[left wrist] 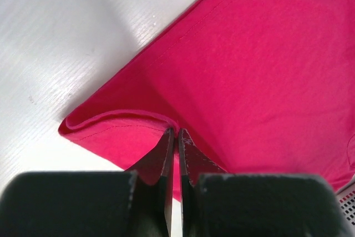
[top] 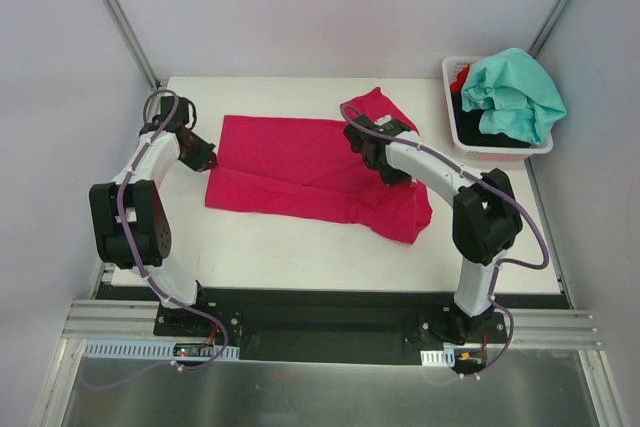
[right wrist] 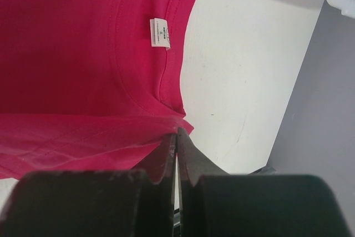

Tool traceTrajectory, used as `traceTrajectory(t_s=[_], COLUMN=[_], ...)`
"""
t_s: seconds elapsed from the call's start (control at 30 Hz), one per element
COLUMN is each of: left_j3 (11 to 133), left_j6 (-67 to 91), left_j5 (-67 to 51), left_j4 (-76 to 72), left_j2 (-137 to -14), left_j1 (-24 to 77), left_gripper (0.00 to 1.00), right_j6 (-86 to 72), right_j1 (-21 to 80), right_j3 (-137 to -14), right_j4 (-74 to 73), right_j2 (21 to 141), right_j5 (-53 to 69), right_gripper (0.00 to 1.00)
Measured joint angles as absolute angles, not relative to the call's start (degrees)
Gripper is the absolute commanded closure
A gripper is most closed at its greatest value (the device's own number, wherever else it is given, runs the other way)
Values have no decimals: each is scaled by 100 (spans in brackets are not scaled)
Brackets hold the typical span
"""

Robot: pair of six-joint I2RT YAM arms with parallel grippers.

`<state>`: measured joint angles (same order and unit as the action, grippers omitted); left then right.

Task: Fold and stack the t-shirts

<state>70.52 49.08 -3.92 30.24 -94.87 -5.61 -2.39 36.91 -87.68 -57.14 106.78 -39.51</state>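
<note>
The large magenta-pink t-shirt (top: 310, 172) lies spread across the white table (top: 300, 252). My left gripper (top: 205, 159) is shut on its left edge; the left wrist view shows the fingers pinching a folded hem (left wrist: 127, 123). My right gripper (top: 362, 142) is shut on the shirt near the collar, lifting a layer (right wrist: 83, 137) over the neckline, where a small white label (right wrist: 159, 33) shows. A teal-mint t-shirt (top: 515, 92) is heaped on top of the white basket (top: 470, 142), with black (top: 490, 127) and red (top: 460, 77) shirts under it.
The basket stands at the table's back right corner, against the right wall. Grey walls close in the table on three sides. The arm bases sit on a black rail (top: 320, 322) at the near edge.
</note>
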Motion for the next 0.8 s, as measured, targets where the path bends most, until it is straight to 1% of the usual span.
traceTrajectory(t_s=[0.37,0.43,0.57,0.8], left_j3=[7321,7321,7352,7553], left_j6=[4910,4910,4910,4908], left_j5=[-392,-388,-379,-377], left_j4=[2980,2978,2978,2945], left_j2=[-10276,-10324,-10331,-10331], left_j1=[-517,-517,-517,-504], left_gripper=[100,100,100,100], right_j6=[-121,-119,-75,318], right_j1=[3538,3538,3538,3470], right_j3=[-9061,-9065,-9063,-8925], right_j4=[-5680,-5660,-5570,-4956], right_j2=[11098,11179,11249,11251], right_j5=[-3833,-3826,-3824,-3798], right_gripper=[97,96,96,92])
